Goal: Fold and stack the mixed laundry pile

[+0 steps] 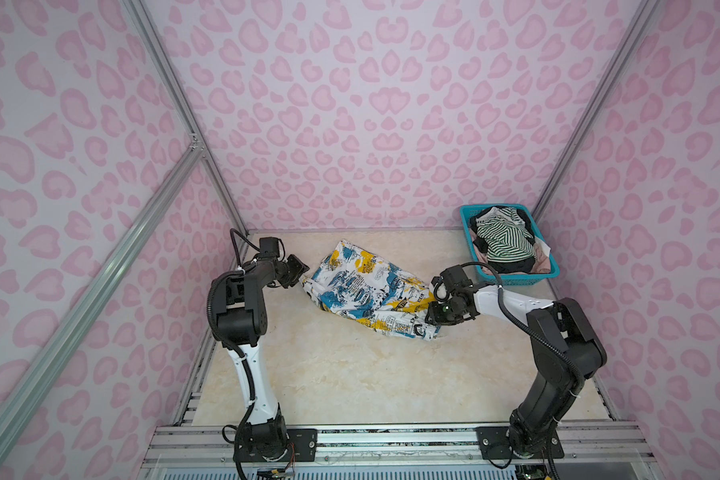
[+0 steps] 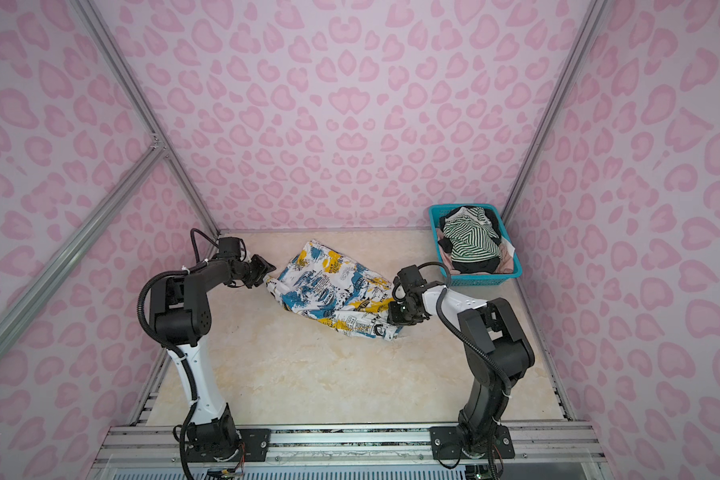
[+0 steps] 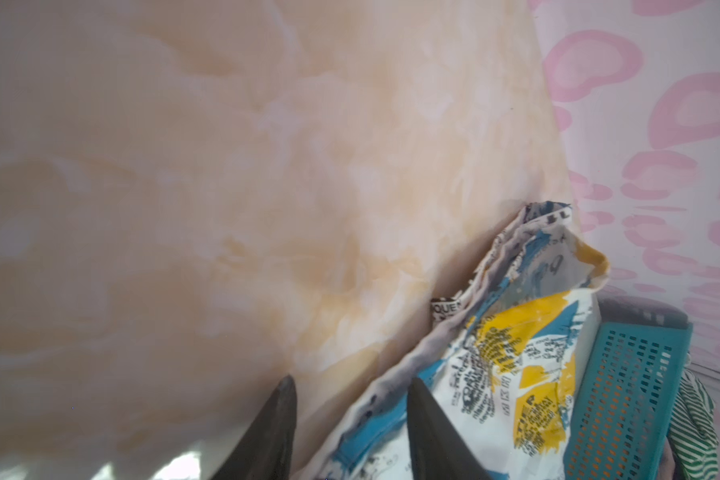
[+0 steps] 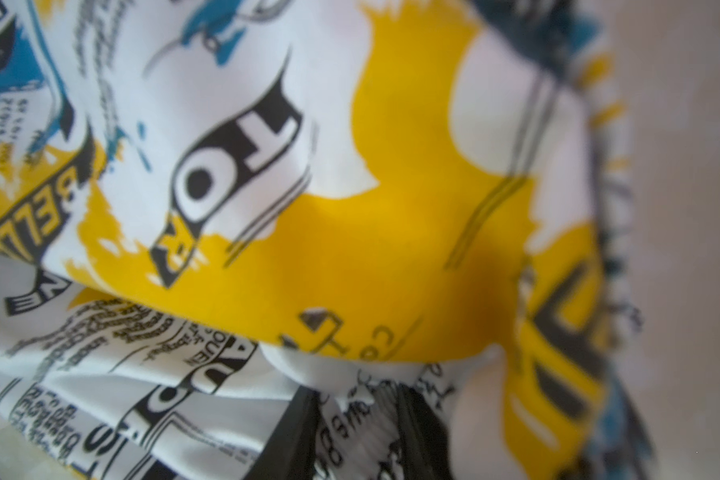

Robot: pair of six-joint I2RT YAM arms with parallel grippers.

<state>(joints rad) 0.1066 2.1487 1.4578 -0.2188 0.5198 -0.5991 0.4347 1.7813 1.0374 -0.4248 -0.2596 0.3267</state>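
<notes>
A white garment with blue and yellow splashes and black lettering [image 1: 366,286] [image 2: 333,286] lies crumpled mid-table in both top views. My left gripper [image 1: 303,270] [image 2: 268,268] is at its left edge, open; the left wrist view has the jaws [image 3: 352,380] apart over the hem [image 3: 391,399]. My right gripper [image 1: 433,306] [image 2: 391,311] is shut on a bunch of that garment [image 4: 391,208] at its right end, cloth pinched between the fingers [image 4: 358,399]. A green-and-white striped top [image 1: 504,237] [image 2: 472,241], a black garment [image 1: 512,266] and a pale pink one [image 1: 543,259] lie in the basket.
The teal mesh basket [image 1: 512,280] [image 2: 474,279] [image 3: 628,395] stands at the back right corner, just behind the right arm. Pink-patterned walls close in the marble-look table [image 1: 350,374] on three sides. A metal rail [image 1: 391,436] runs along the front edge.
</notes>
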